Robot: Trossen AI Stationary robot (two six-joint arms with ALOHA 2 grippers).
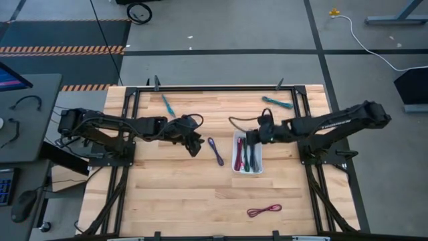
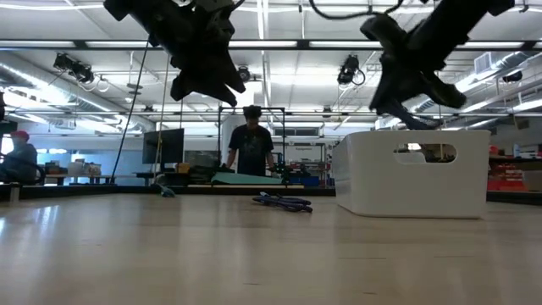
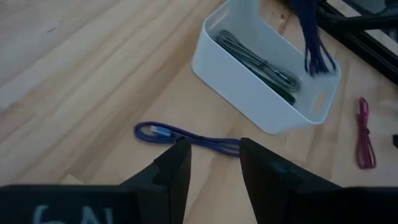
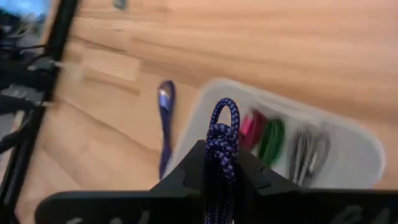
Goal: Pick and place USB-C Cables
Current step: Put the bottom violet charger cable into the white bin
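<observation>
A white tray [image 1: 236,138] holds maroon [image 4: 250,126], green [image 4: 271,138] and grey [image 4: 309,152] cable bundles. My right gripper [image 4: 222,163] hovers above the tray, shut on a purple cable bundle [image 4: 222,134], which hangs over the tray in the left wrist view [image 3: 314,43]. My left gripper [image 3: 211,163] is open, raised above the wood just left of a second purple cable [image 3: 186,135] that lies flat on the table beside the tray [image 1: 215,151]. Two teal cables [image 1: 167,104] [image 1: 275,102] lie near the far edge. A maroon one [image 1: 264,211] lies near the front. My right gripper pinches the purple bundle between its two fingers, which lie along the strands. The bundle's looped end [image 4: 224,118] sticks out past the fingertips. The bundle is lifted clear, and its free part hangs down above the tray [image 3: 318,62].
The black frame rails [image 1: 200,88] run along the table's far edge and both sides. A person [image 2: 251,146] stands beyond the far edge in the room. Bare wood [image 1: 174,194] spreads across the near half of the table.
</observation>
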